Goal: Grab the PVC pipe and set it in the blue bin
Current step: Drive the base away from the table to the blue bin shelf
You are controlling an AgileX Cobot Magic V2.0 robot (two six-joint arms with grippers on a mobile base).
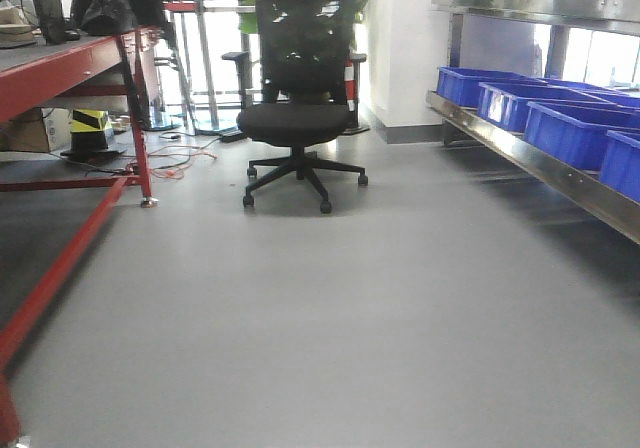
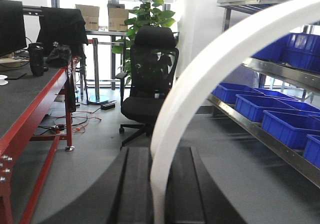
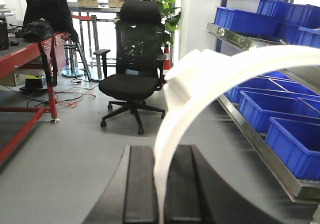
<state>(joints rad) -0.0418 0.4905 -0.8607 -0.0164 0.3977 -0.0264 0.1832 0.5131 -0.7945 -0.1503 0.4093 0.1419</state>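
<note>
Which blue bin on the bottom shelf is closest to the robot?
The blue bin cut off by the front view's right edge. The other bins line up behind it, farther along the shelf.

No writing, label, brand or number is legible; the cardboard boxes (image 2: pixel 118 19), far ahead of the left gripper (image 2: pixel 159 156), are too blurred to read.

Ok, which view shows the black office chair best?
The right wrist view: the office chair shows whole, headrest to casters, nothing across it. The front view has it centred and clear, but the top edge crops its headrest. In the left wrist view the white curved pipe covers part of its base.
</note>
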